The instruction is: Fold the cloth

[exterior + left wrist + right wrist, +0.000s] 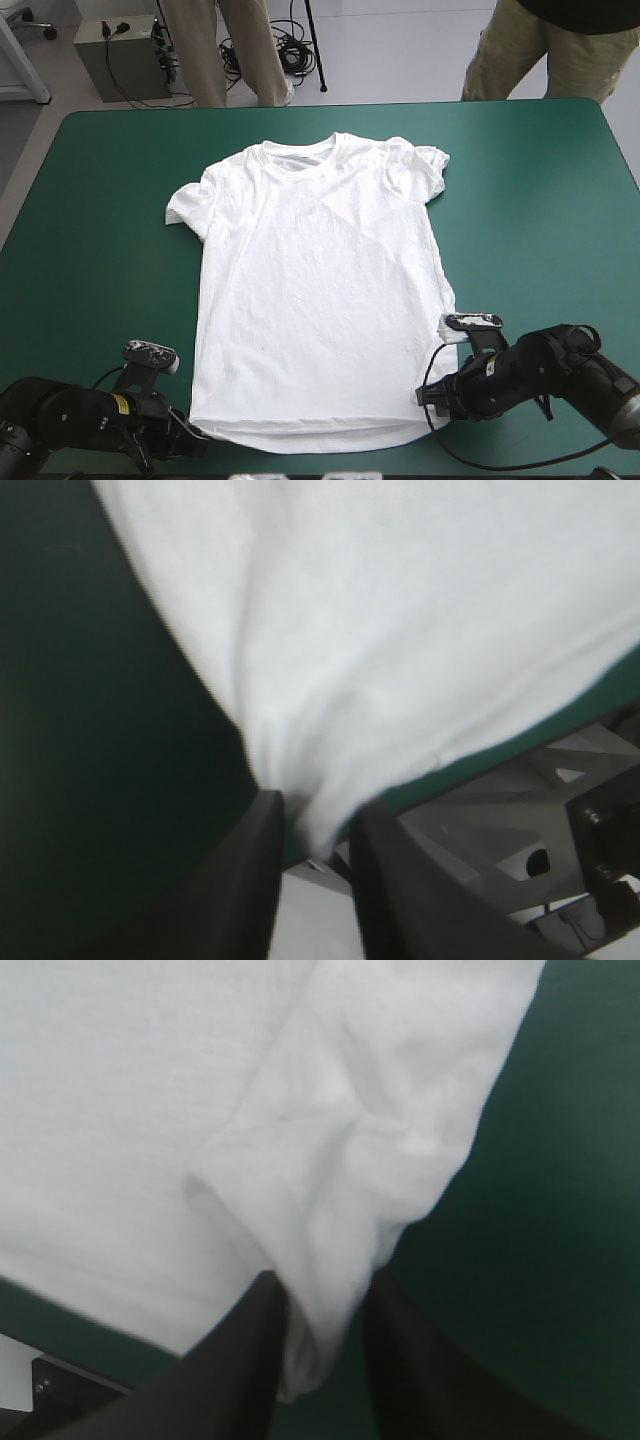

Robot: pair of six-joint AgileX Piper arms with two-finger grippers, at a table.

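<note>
Two corners of the hem lie between opening fingers. The left gripper (315, 825) is opening at the left corner of the T-shirt (320, 290), and the right gripper (325, 1305) around a bunched fold at the right corner. The T-shirt lies spread flat on the cover (100, 250), collar toward the far edge and hem along the near one.

Each gripper is open, right at the cloth's edge, so a lift could leave one corner behind and skew the fold. The right gripper's bunched fold may drag that side unevenly. The crumpled right sleeve (415, 170) could get trapped inside as a lump.

Cloth hides the fingertips, so I cannot tell whether both layers are between them or only the top one. From above, the fingers are hard to make out.
</note>
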